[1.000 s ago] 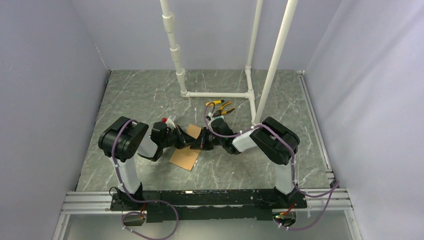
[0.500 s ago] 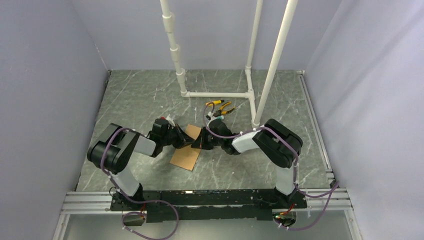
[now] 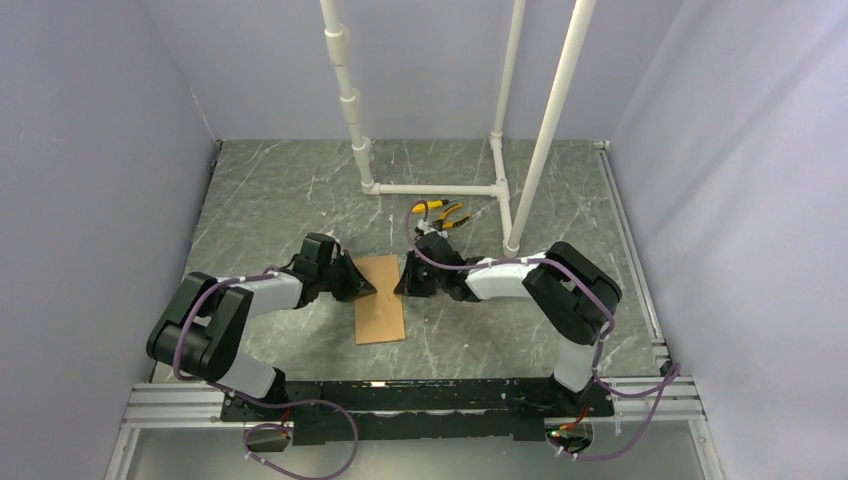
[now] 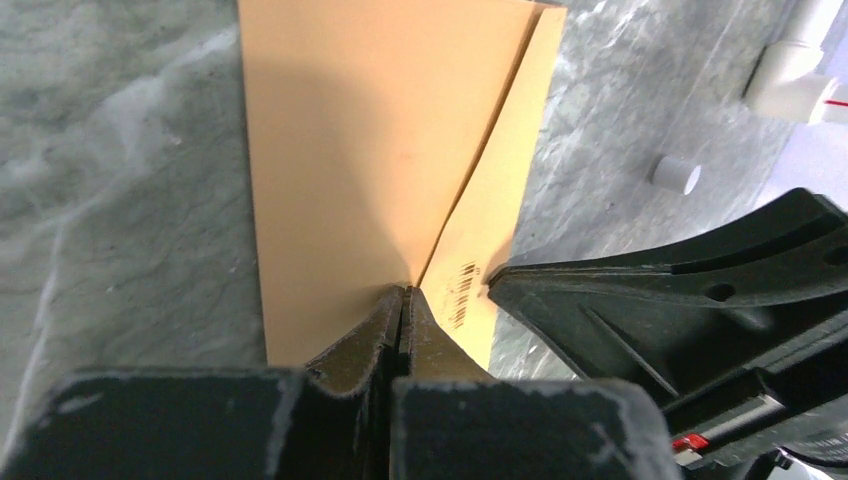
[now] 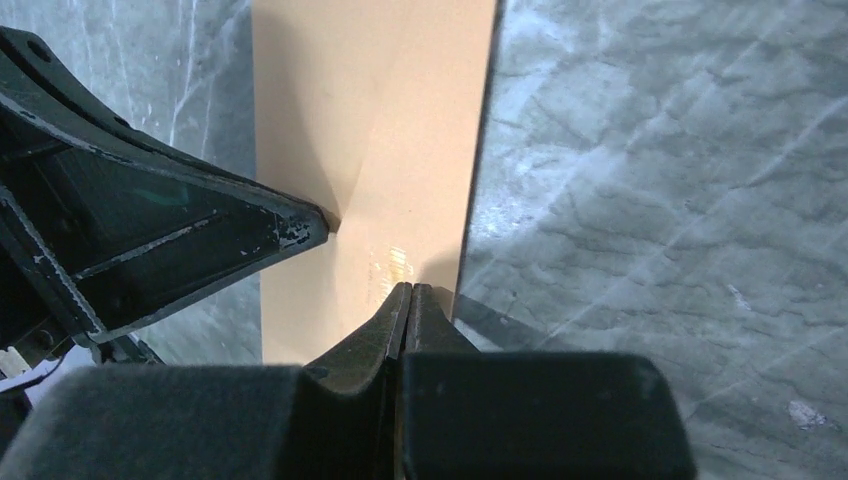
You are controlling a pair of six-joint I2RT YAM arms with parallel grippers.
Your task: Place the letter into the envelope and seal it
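Envelope [image 3: 380,300], one, pinched by left jaws; right jaws shut, touching it.

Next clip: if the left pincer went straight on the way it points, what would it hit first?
The kraft-brown paper envelope: the shut left pincer looks already tip-down on it. The right pincer sits just off that line, though depth is unclear.

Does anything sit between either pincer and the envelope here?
Nothing visible does. The left pincer and the right pincer are both shut, tips against the envelope, one from each side. It lies flat on the table. The pliers lie farther back, apart from it.
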